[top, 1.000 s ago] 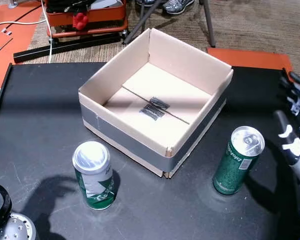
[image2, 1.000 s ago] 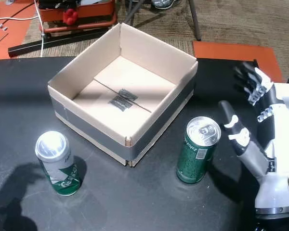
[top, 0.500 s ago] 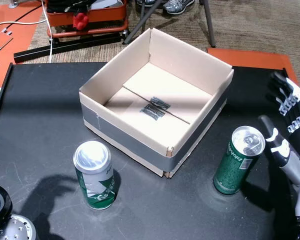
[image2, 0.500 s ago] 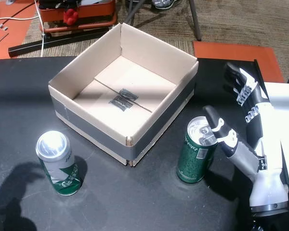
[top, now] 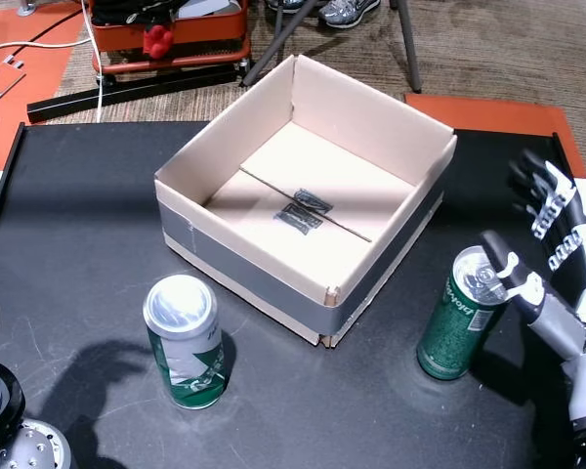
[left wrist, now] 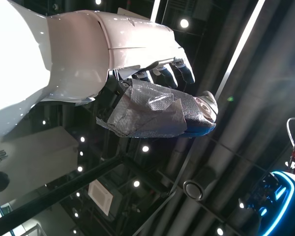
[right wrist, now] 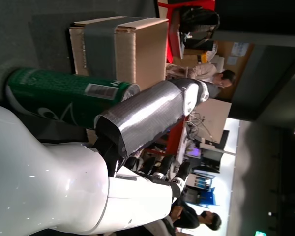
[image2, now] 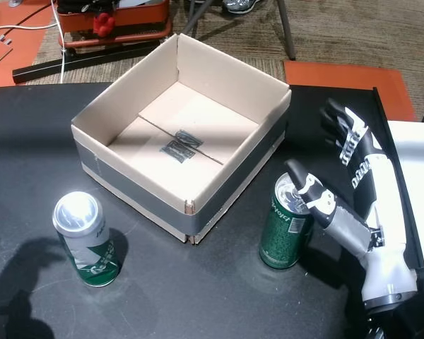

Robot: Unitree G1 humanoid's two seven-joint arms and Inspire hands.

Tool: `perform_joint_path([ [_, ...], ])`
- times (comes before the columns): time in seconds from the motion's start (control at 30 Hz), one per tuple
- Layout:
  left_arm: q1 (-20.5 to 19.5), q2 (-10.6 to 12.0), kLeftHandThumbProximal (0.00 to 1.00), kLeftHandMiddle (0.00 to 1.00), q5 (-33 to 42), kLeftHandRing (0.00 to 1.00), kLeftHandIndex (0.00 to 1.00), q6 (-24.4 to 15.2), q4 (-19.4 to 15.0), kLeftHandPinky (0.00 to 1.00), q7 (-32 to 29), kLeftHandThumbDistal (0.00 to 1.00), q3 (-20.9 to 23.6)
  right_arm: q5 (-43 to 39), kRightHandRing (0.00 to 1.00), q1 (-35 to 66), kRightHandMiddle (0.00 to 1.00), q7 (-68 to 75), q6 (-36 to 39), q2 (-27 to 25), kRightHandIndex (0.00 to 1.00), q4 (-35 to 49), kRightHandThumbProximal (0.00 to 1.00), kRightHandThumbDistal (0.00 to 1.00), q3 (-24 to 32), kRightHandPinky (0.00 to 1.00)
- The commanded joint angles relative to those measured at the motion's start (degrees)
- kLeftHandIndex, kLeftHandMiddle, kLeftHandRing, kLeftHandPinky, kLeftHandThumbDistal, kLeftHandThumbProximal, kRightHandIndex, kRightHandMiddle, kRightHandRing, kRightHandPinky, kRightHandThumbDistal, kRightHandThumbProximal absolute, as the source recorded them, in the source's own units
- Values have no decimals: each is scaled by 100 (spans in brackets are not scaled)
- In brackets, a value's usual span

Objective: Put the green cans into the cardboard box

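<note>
Two green cans stand upright on the black table in both head views. One can (top: 184,342) (image2: 85,240) is in front of the open cardboard box (top: 264,278) (image2: 134,187). The other can (top: 464,318) (image2: 286,222) stands by the box's right corner. My right hand (top: 552,283) (image2: 353,198) is open beside this can, thumb (image2: 304,187) lying at its top rim, fingers spread behind it. The right wrist view shows the taped thumb (right wrist: 147,113) against the can (right wrist: 64,96), with the box (right wrist: 118,49) beyond. My left hand (left wrist: 157,105) is open, holds nothing and is seen against a ceiling.
The box is empty, with tape on its floor. Beyond the table's far edge stand a red cart (top: 166,34), chair legs and a person's shoes (top: 347,10). An orange mat (top: 488,112) lies at the far right. A part of my left arm (top: 5,420) shows bottom left.
My right hand has moved left from the table's right edge up to the right can, and its thumb now rests at the can's top. The cans and box have not moved.
</note>
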State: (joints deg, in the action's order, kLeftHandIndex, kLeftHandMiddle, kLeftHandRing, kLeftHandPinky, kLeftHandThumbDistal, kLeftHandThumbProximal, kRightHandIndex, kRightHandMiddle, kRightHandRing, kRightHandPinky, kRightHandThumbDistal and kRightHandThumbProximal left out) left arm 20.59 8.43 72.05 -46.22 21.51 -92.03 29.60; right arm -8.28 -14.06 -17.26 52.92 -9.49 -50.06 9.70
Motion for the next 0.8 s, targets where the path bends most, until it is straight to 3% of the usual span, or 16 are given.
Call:
perform_joint_path([
  [0.0,38,508,71,74,4,85,70,-17,18,87,-46,28,118,-75,83,-84,83,-46,31,17,82,-76,35,95,39,87],
  [0.4,57,528,72,74,-17,86,70,-70,33,87,-46,28,119,-37,82,-181,82,-72,-33,-21,81,-303,36,94,42,87],
  [0.53,72,556,73,73,-21,85,69,-116,25,86,-46,28,113,-132,83,-296,82,-208,-268,-27,81,-574,36,100,79,87],
  [0.67,4,515,72,74,-28,85,71,-19,8,87,-46,28,73,-62,83,-338,84,-238,-391,-30,82,-690,34,98,54,88],
  [0.77,33,562,73,73,-46,85,69,-167,2,87,-46,27,122,-39,84,-347,85,-258,-424,-24,83,-716,33,96,41,89],
])
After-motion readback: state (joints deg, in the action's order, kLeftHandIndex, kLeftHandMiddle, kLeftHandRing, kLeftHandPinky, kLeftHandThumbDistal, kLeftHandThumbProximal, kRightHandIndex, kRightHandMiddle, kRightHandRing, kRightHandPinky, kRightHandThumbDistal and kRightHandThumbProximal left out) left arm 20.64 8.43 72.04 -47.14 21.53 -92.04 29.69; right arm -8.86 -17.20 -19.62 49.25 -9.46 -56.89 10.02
